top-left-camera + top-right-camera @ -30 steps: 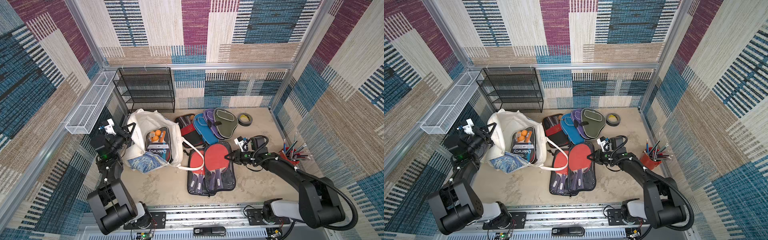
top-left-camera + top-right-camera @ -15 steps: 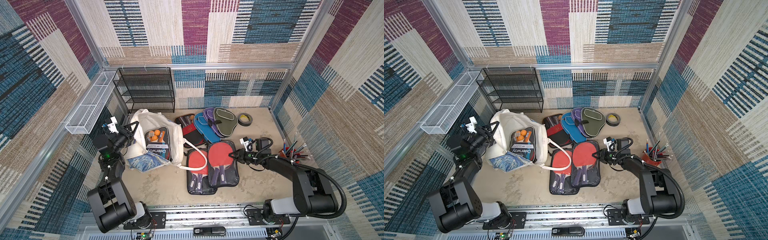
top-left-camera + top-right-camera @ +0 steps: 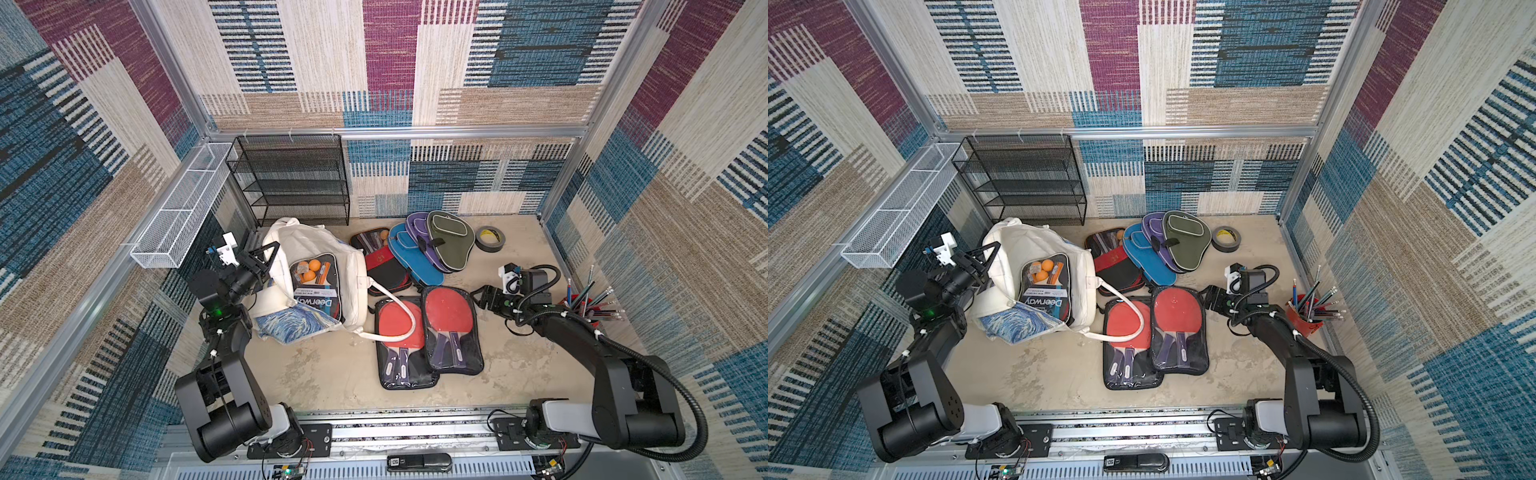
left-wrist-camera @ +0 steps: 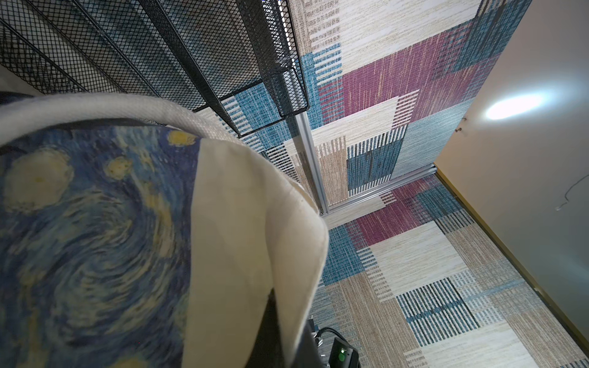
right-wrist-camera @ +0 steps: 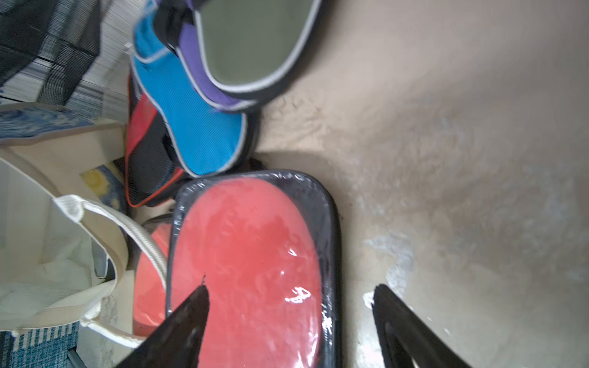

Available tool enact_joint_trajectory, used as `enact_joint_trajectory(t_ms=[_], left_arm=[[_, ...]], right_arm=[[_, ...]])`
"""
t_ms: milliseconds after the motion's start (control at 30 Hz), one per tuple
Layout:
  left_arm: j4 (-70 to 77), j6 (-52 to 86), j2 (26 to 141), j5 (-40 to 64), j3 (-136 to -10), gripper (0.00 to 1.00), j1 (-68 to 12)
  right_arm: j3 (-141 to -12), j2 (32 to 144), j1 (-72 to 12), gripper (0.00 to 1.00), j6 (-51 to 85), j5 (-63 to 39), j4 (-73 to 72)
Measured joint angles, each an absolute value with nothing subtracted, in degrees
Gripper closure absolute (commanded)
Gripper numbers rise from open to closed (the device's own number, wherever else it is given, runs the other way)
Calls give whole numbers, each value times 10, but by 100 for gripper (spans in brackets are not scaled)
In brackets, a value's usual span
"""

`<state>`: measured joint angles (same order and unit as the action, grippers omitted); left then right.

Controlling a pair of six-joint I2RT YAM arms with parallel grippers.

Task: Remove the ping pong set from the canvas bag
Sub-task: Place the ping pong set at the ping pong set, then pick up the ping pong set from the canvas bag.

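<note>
Mostly, the canvas bag (image 3: 316,245) hides the left tool (image 3: 266,255) pinching its rim; the right tool (image 5: 290,288) gapes.

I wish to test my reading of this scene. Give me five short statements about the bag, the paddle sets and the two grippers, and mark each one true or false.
1. A ping pong set with orange balls lies in the mouth of the canvas bag. True.
2. The right gripper grips a red-paddle case. False: its jaws stand open and hold nothing.
3. The tape roll sits in the black mesh shelf. False: it lies on the table beside the green paddle cover.
4. A white bag handle lies across the red-paddle case nearer the bag. True.
5. The left gripper is shut on the canvas bag's edge. True.
</note>
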<state>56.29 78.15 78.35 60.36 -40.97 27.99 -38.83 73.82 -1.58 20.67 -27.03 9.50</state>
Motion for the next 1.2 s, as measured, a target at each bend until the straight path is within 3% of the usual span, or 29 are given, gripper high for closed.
enact_joint_trajectory(t_ms=[267,900,1200], left_arm=[[561,790,760,603,-389,100,277],[508,750,730,601,-377,100,277],[508,748,731,601,-377,100,277]], right_arm=[[-492,725,-128,1,190,-292,93],[-717,966,-400,0,187,-316,43],[-831,1109,-468,0,194,-319,37]])
